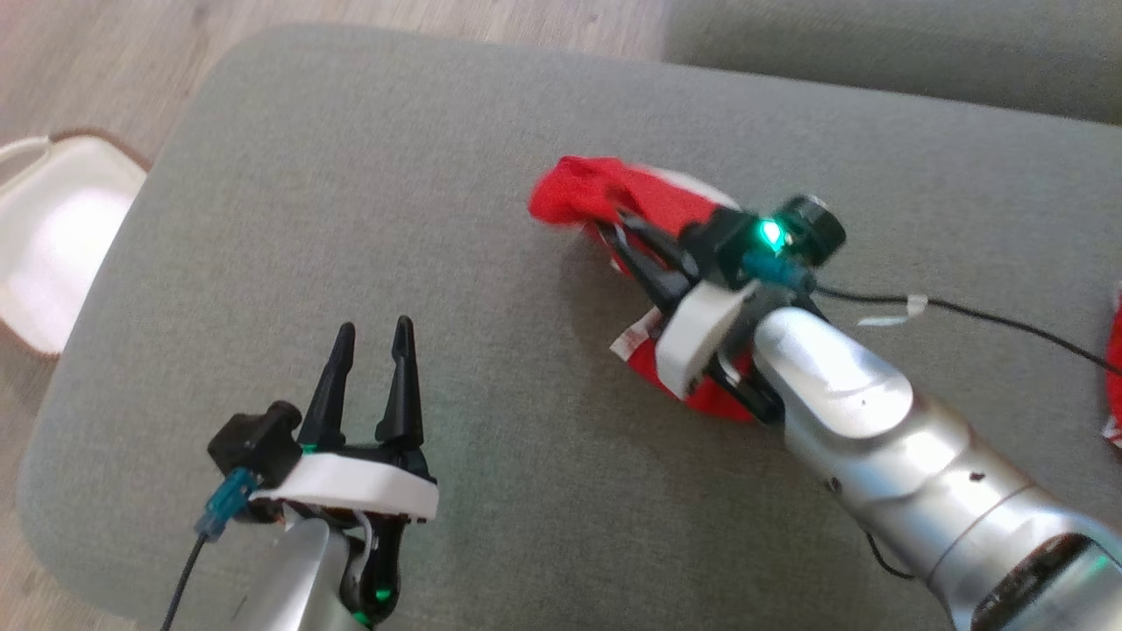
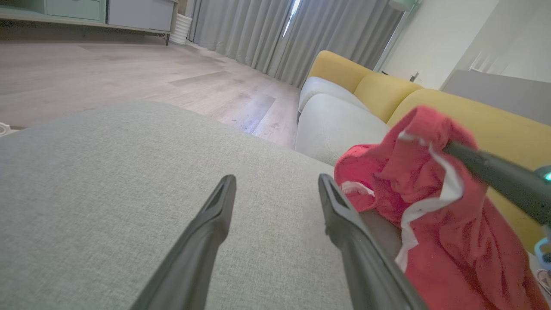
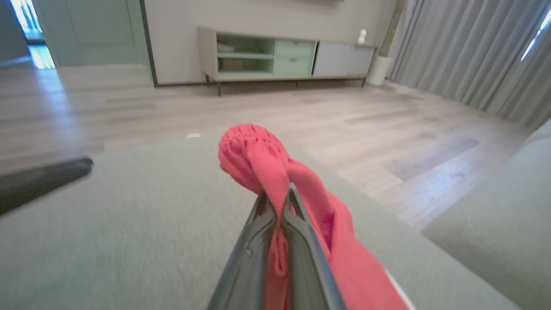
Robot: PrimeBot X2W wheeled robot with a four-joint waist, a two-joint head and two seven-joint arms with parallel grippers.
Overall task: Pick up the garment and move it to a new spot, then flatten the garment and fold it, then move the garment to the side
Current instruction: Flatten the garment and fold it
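Observation:
The garment (image 1: 614, 197) is red cloth with white trim, bunched up at the middle right of the grey cushion (image 1: 421, 219). My right gripper (image 1: 609, 230) is shut on a fold of it, and red cloth (image 3: 258, 159) bulges past the closed fingertips (image 3: 263, 202) in the right wrist view. The rest of the garment (image 2: 434, 215) hangs below the dark finger and trails onto the cushion. My left gripper (image 1: 374, 337) stands open at the lower left, nothing between its fingers (image 2: 215, 215), and well apart from the cloth.
A white tray-like object (image 1: 53, 237) sits on the wooden floor left of the cushion. A second red item (image 1: 1115, 350) shows at the right edge. A black cable (image 1: 964, 311) runs across the cushion. A yellow sofa (image 2: 379, 86) stands beyond.

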